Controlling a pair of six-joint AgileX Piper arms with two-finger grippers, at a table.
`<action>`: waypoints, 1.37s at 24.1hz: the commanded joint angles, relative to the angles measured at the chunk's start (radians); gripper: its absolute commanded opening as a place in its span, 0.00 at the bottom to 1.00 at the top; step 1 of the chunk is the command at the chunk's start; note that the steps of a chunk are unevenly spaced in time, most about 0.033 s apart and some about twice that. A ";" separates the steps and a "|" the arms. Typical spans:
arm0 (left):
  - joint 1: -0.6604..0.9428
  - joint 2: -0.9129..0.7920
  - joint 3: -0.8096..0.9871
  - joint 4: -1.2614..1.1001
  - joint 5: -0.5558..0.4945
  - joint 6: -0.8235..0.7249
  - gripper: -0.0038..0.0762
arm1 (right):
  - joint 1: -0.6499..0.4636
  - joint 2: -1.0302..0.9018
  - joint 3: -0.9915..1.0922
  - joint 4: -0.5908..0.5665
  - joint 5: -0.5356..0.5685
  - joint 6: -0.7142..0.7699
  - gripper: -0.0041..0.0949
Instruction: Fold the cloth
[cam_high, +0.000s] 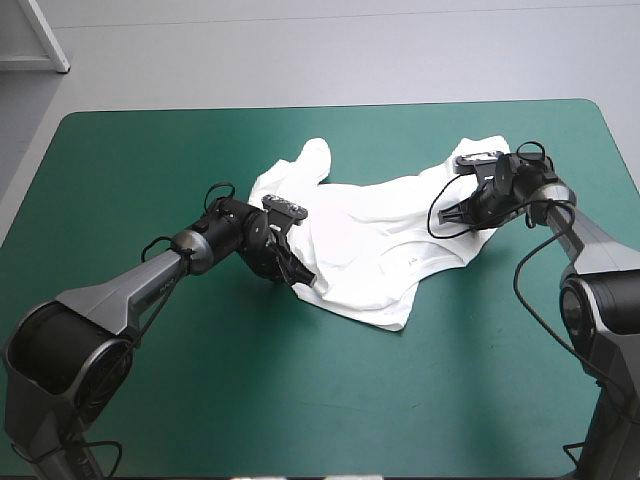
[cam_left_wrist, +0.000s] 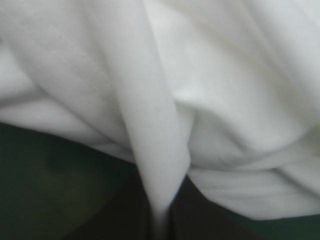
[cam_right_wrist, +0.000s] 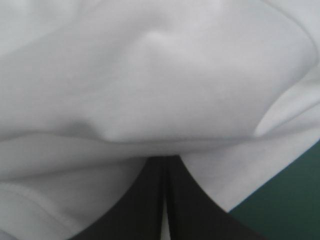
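The white T-shirt (cam_high: 375, 235) lies crumpled in loose folds across the middle of the teal-green table. My left gripper (cam_high: 300, 277) is at its near left edge, shut on the T-shirt; in the left wrist view a fold of the T-shirt (cam_left_wrist: 155, 150) runs down between the black fingers (cam_left_wrist: 195, 215). My right gripper (cam_high: 450, 213) is at the shirt's right side, shut on the T-shirt. In the right wrist view the T-shirt (cam_right_wrist: 150, 80) lies under the tips of the fingers (cam_right_wrist: 190, 205), which meet in a pointed arch.
Bare teal-green cover (cam_high: 250, 400) stretches in front of the shirt toward the near edge, and more (cam_high: 150, 160) lies at the far left. A sleeve end (cam_high: 315, 155) of the shirt points toward the far edge.
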 joint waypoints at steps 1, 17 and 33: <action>-0.004 -0.034 -0.015 -0.022 -0.014 -0.003 0.07 | 0.026 -0.012 0.012 0.066 0.081 -0.007 0.02; -0.004 -0.034 -0.015 -0.018 -0.043 0.025 0.07 | 0.024 -0.269 -0.117 -0.053 0.359 0.102 0.77; -0.004 -0.034 -0.015 -0.018 -0.008 0.026 0.07 | -0.081 -0.074 -0.132 -0.139 0.143 0.133 0.76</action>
